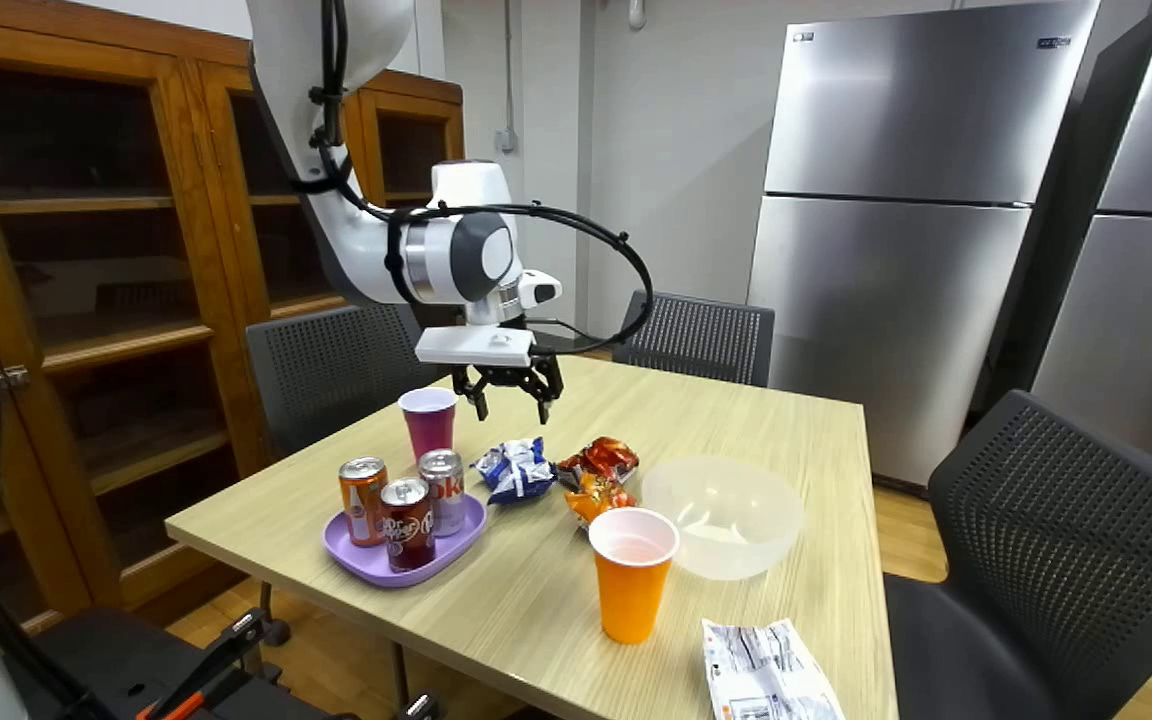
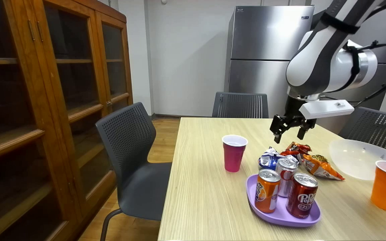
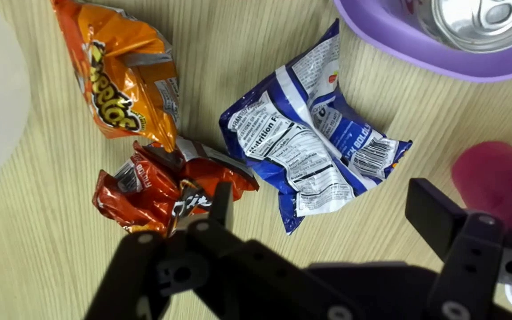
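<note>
The black, jointed tool [image 1: 512,413] hangs above a pale wood-grain surface [image 2: 206,201], its fingers spread wide. Just beyond the fingertips in the wrist view, a crumpled, glossy blue snack bag [image 3: 300,151] lies on the surface, beside a creased red snack bag [image 3: 149,186] and a puffed orange Cheetos bag [image 3: 122,75]. Farther out are a tapered magenta cup [image 2: 234,157], a frosted bowl [image 1: 721,510] and a rounded purple tray [image 2: 276,220] bearing a Fanta can [image 2: 267,192], a Dr Pepper can [image 2: 302,197] marked "23" and a silver Coke can [image 1: 447,495]. The blue snack bag carries a barcode and "Nutrition"; the red snack bag reads "BOLDLY".
</note>
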Robot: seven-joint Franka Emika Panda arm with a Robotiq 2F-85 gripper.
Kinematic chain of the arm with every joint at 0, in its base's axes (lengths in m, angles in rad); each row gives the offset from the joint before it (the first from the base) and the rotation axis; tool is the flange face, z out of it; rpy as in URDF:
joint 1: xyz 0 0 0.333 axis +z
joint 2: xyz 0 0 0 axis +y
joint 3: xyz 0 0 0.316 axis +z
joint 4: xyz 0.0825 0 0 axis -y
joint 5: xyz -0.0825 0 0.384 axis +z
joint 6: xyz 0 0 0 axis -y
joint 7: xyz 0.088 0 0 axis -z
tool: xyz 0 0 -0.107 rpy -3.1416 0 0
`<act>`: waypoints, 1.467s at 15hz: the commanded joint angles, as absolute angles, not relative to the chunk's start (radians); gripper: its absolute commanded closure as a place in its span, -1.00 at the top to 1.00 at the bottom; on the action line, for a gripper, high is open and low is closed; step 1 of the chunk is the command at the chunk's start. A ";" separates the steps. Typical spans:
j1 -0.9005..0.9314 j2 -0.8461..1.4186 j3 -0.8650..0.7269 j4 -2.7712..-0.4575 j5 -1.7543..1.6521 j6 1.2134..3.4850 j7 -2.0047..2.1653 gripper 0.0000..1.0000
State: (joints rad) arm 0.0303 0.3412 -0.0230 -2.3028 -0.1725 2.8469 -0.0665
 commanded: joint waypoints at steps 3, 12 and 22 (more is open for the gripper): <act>0.070 0.434 -0.067 -2.204 -0.270 2.808 -0.078 1.00; 0.134 0.534 -0.117 -2.121 -0.374 2.808 -0.081 1.00; 0.163 0.551 -0.135 -2.124 -0.430 2.817 -0.084 1.00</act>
